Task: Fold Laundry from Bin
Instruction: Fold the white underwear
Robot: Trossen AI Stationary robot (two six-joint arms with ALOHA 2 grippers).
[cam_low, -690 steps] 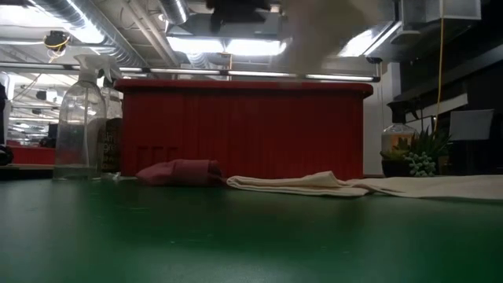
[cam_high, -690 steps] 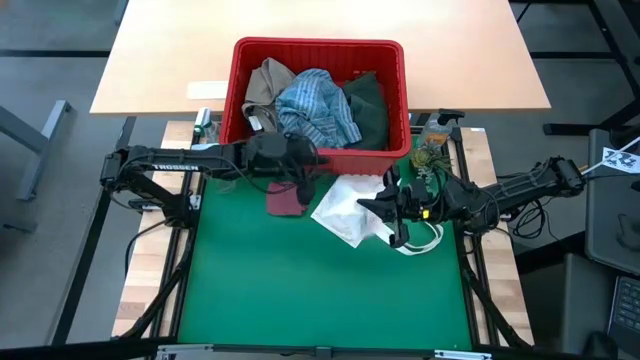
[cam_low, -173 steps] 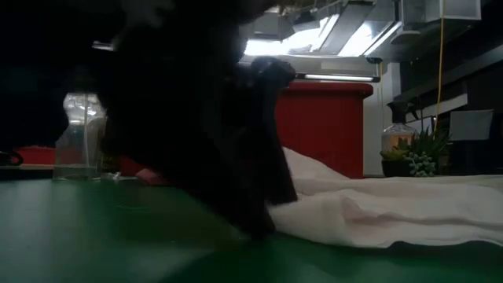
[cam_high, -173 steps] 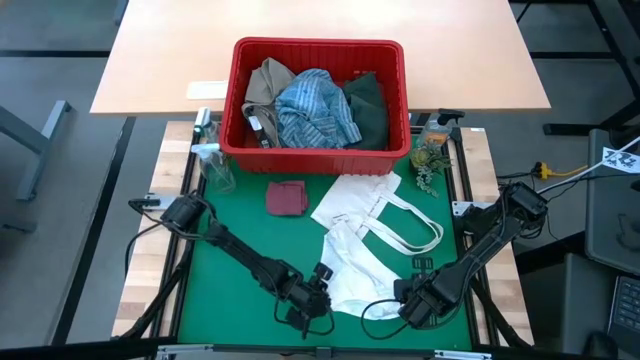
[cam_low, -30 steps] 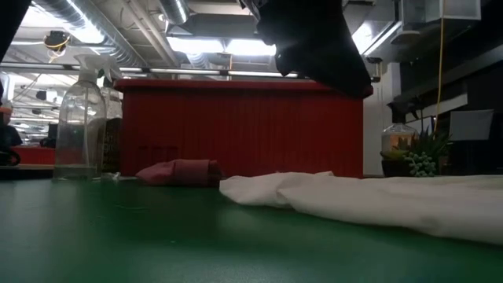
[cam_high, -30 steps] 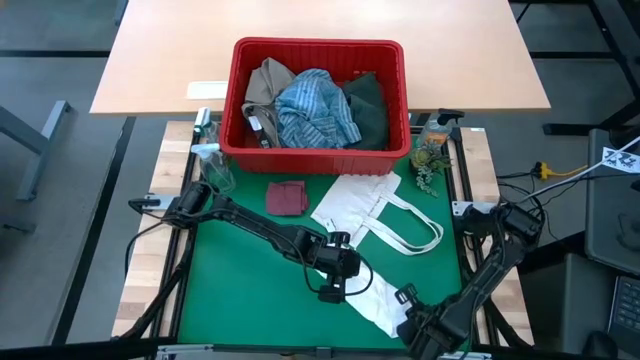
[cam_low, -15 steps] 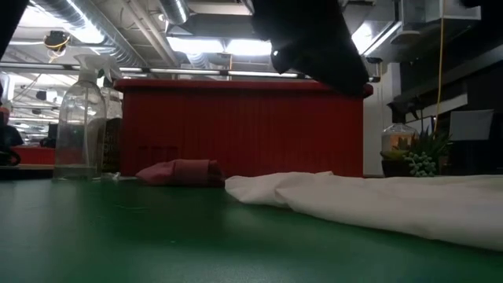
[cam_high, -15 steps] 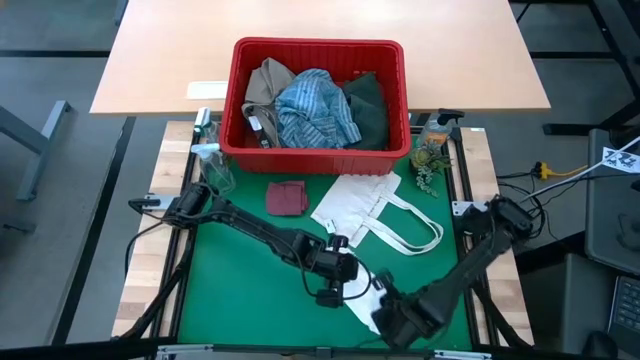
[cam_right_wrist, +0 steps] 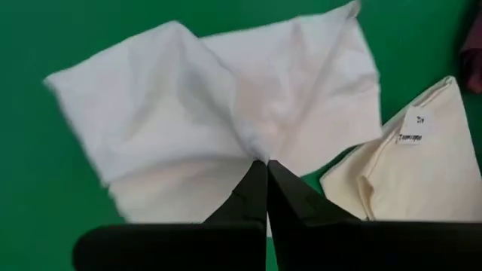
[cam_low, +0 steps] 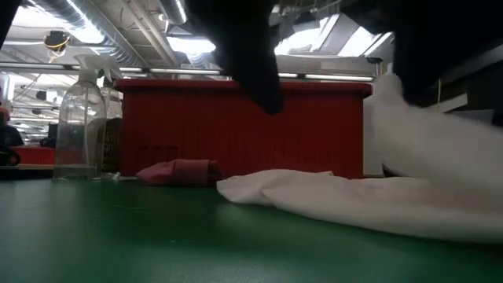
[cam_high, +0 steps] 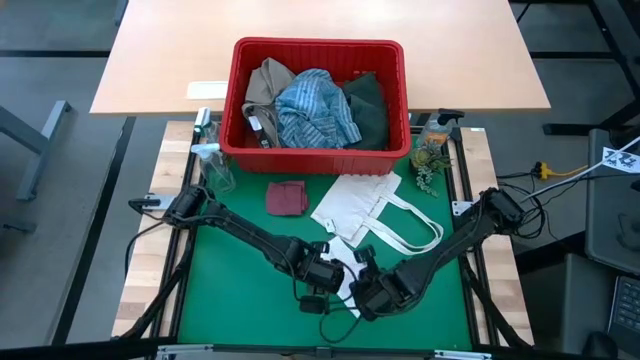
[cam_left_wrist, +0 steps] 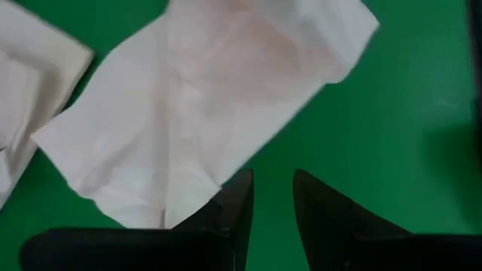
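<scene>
Down at the lower middle of the high view, both grippers crowded over the white cloth [cam_high: 345, 272] on the green mat [cam_high: 230, 290]. The right gripper [cam_right_wrist: 265, 167] had its fingers pinched together on that cloth, which fanned out from the fingertips in the right wrist view. The left gripper [cam_left_wrist: 271, 197] sat just beside it with its fingers a little apart and nothing between them, only mat showing in the gap; the cloth's edge lay just beside one finger.

The tote [cam_high: 375, 205] lay flat right of centre, its loop handles spread towards the right. The maroon cloth [cam_high: 286, 198] rested left of it, just below the bin [cam_high: 318, 148]. The bin sat at top centre, holding the tan garment [cam_high: 268, 85], the striped shirt [cam_high: 315, 108] and the green garment [cam_high: 368, 105]. A spray bottle [cam_low: 80, 118] stood at the left in the low view.
</scene>
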